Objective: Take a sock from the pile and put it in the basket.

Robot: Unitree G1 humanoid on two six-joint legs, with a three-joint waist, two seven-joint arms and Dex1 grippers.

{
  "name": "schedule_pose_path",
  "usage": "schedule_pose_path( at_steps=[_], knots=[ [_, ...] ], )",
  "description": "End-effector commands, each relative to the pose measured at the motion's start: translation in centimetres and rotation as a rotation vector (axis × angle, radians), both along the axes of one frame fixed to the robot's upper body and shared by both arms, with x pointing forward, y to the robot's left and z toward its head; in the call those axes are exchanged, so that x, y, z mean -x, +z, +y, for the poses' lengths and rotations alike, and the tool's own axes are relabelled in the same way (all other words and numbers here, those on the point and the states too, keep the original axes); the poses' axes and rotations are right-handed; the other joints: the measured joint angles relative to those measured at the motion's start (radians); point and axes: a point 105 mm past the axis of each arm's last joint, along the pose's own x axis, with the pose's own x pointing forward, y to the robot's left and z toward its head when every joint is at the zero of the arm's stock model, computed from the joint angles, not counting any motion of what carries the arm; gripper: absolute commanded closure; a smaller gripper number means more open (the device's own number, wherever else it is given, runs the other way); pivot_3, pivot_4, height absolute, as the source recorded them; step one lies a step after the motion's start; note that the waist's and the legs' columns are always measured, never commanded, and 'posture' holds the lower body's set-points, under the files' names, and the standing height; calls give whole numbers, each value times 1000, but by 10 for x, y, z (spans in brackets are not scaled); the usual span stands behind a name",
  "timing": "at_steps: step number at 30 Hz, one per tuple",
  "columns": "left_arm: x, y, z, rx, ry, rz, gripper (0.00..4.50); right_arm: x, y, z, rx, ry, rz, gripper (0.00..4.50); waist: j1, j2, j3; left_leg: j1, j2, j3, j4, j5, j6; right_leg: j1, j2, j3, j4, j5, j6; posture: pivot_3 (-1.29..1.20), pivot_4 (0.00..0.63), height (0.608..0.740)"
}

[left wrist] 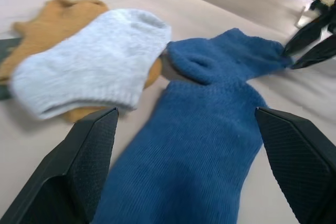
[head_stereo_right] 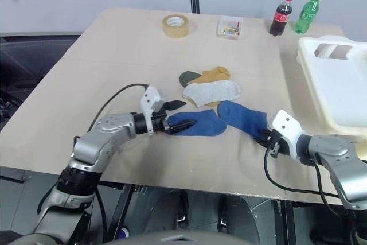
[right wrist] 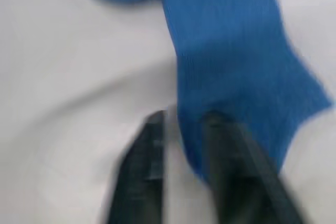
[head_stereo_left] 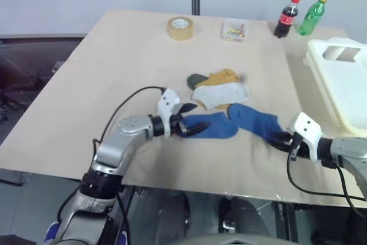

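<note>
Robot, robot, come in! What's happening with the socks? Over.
Left gripper jaws wide, straddling a blue sock. Right gripper jaws slightly apart at second blue sock's edge. Basket empty. Nothing in the way.

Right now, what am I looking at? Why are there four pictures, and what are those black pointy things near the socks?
This is a robot with two arms at a table. Two pictures come from cameras in its head, looking down. The other two come from cameras on its wrists, looking along its fingers.

The black pointy things are its fingers. Each pair makes a gripper. The left gripper is wide open, with a blue sock lying between its fingers. The right gripper sits at the edge of a second blue sock; its fingers stand slightly apart, and I cannot tell if they pinch it.

The pile also has grey, yellow and dark green socks. The basket is the white tray on the right. At the back are tape, a small box and two bottles.
</note>
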Motion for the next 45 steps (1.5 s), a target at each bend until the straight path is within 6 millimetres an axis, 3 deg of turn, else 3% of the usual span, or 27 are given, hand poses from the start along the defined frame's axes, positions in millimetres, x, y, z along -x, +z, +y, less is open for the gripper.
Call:
schedule_pose_path(
  at_steps=[1, 4, 7, 10, 13, 17, 20, 22, 24, 27, 31, 33, 37, 42, 45],
  knots=[
    [7, -11, 0, -63, -40, 28, 43, -3, 19, 4, -32, -5, -84, 2751, -3, 0, 0, 0, 0, 0, 0, 0, 0, 0, 0, 0, 0, 0, 0, 0, 150, 740],
    [16, -25, 4, -122, -77, 71, 43, -7, 24, 14, -61, 24, -113, 2751, -5, 0, 0, 1, 1, 0, 0, 0, 0, 0, 1, 0, 0, 0, 0, 0, 150, 740],
    [22, -33, 8, -134, -76, 109, 43, -18, 26, 40, -105, 73, -136, 2751, -6, 0, 0, 1, 1, 0, 0, 0, 0, 0, 1, 0, 0, 0, 0, 0, 150, 740],
    [18, -25, 12, -95, -26, 85, 43, -32, 20, 71, -143, 101, -149, 2751, -6, 0, 0, 1, 1, 0, 1, 0, 0, 0, 1, 0, 1, 0, 0, 0, 150, 740],
    [18, -13, 33, -84, 59, 61, 43, -41, 9, 106, -160, 160, -132, 2751, -8, 1, 0, 0, 1, -1, 1, 0, 0, 0, 1, 0, 1, 0, 0, 0, 150, 740],
    [22, -20, 56, -121, 149, 71, 43, -56, -2, 121, -132, 172, -129, 2751, -6, 1, 1, 0, 1, 0, 1, 0, 0, 0, 1, 0, 1, 0, 0, 0, 150, 740],
    [20, -32, 59, -156, 183, 92, 43, -58, -16, 126, -75, 215, -120, 2751, 1, 1, 0, 0, 0, -1, 1, 0, 0, 0, -1, -1, 1, 0, 0, 0, 150, 740],
    [19, -40, 56, -165, 191, 108, 296, -57, -22, 128, -57, 249, -108, 3597, -2, 1, 0, 0, 0, 0, 2, 0, 0, 0, -1, -1, 1, 0, 0, 0, 150, 740],
    [19, -44, 54, -172, 191, 113, 973, -56, -25, 130, -46, 275, -106, 4467, -4, 1, 0, 2, 0, 0, 2, 0, 0, 1, -1, -1, 2, 0, 0, 0, 150, 740],
    [20, -45, 52, -159, 186, 124, 2150, -53, -25, 131, -36, 308, -107, 4500, -4, 2, -1, 2, 1, 0, 2, 0, 0, 1, 0, -1, 3, 0, 0, 0, 150, 740],
    [56, -43, 42, -110, 35, 188, 3637, -33, -16, 122, -39, 381, -67, 4500, -5, 2, -1, 1, 1, 0, 2, 0, 0, 0, -1, 0, 3, 0, 0, 0, 150, 740],
    [64, -39, 38, -96, -10, 203, 4473, -24, -14, 116, -37, 388, -45, 4500, -2, 2, -1, 1, 1, 1, 2, -1, 0, 1, -2, 1, 2, 0, -1, 0, 150, 740],
    [73, -30, 27, -73, -98, 218, 4473, -7, -5, 94, -18, 343, 0, 4500, 3, 3, -1, -1, 1, -1, 2, -1, 1, 0, -2, -2, 1, 0, 0, 0, 150, 740],
    [71, -30, 19, -94, -145, 204, 4473, 17, -7, 62, 35, 208, 63, 4500, -2, 3, -1, 0, 0, -1, 2, -1, 1, 0, -3, -1, 1, 0, 0, 0, 150, 740],
    [61, -31, 14, -103, -142, 163, 4473, 20, -8, 55, 26, 116, 64, 4500, -1, 3, 0, 0, 1, -3, 2, -1, 1, 0, -2, -2, 1, -1, -1, 0, 150, 740]
  ],
)
